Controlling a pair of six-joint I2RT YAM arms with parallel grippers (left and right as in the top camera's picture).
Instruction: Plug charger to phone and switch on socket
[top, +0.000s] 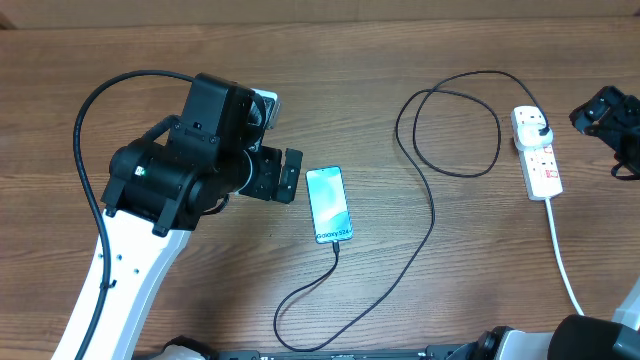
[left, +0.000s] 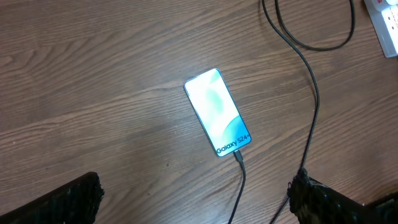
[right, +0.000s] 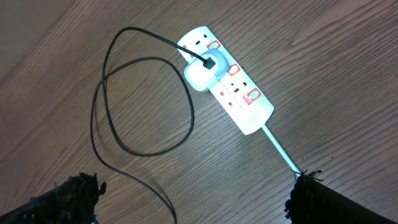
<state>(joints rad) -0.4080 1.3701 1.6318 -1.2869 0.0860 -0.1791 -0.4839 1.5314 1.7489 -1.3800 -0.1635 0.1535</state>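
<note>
1. The phone (top: 328, 204) lies flat in the middle of the table (top: 200, 50), with its screen lit. The tip of the charger (top: 432, 215) looks pushed into its end.
2. The plug (right: 202, 71) sits in the socket (top: 537, 152), far to the right.
3. The left claw (left: 196, 199) hangs by the phone, wide open, holding nothing.
4. The right claw (right: 198, 199) is near the socket, wide open and empty too.
5. What seems left to do is to press the red switch (right: 252, 96).

In the left wrist view the socket (left: 388, 28) is cut off at the upper right corner, and the charger (left: 318, 99) leaves by top and bottom edges. Overhead, the switches (top: 545, 170) are too small to read, and the socket's cord (top: 560, 250) vanishes behind the right arm (top: 600, 335).
</note>
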